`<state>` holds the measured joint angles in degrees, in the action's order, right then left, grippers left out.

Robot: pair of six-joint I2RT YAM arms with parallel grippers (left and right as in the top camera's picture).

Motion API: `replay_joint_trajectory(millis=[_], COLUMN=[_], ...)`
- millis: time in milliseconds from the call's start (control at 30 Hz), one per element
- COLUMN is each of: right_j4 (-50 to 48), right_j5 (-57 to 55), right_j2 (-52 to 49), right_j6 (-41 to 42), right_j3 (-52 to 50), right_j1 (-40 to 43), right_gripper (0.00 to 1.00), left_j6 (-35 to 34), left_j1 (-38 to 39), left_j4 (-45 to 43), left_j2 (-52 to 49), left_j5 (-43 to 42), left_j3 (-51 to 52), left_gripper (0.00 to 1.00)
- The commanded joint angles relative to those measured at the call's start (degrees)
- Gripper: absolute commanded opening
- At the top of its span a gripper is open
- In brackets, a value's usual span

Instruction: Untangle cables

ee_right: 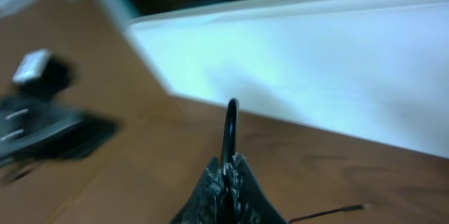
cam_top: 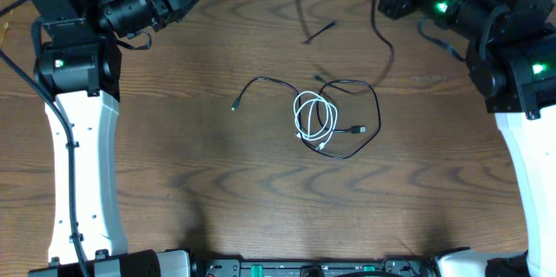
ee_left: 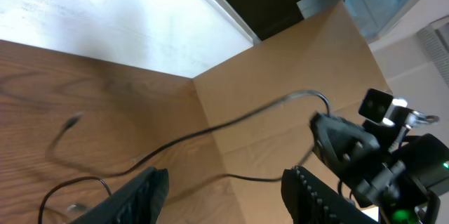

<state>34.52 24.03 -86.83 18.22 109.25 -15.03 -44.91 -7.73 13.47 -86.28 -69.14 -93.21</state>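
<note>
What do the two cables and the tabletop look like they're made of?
White cable: probably a plastic or rubber jacket, smooth and slightly glossy; it lies in soft, loose coils. Black cable: a similar flexible jacket, duller in look, bending freely in a wide loop. Table: dark wood or wood-look laminate, going by the grain streaks; which of the two is unclear.

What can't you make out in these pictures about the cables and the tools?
Right wrist: where the black cable pinched in the right tool leads; blurred, hidden by the fingers.
Overhead: whether black or white cable lies on top in the tangle; strands too thin.
Left wrist: plug end beyond the open left tool; motion-blurred.
</note>
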Motion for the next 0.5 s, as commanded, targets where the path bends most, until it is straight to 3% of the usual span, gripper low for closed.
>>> replay_joint_trajectory(millis=[0, 200, 467], right_j4=[0.3, -0.3, -2.1], right_j5=[-15.9, -29.3, -31.0], right_j2=[-0.6, 0.1, 1.6], right_j6=[-5.0, -8.0, -7.6], right_j3=[0.1, 0.3, 0.2], right_j1=[1.2, 4.5, 18.3], right_gripper=[0.01, 0.01, 0.01], left_j6=[1.8, 5.2, 13.5], left_j1=[-0.2, -0.2, 0.7], left_j4=[-0.2, 1.2, 6.4], left_j2=[-0.2, -0.2, -0.2], left_j5=[-1.4, -1.3, -0.7], left_j3=[-0.8, -0.8, -0.8], left_gripper=[0.57, 0.62, 0.63])
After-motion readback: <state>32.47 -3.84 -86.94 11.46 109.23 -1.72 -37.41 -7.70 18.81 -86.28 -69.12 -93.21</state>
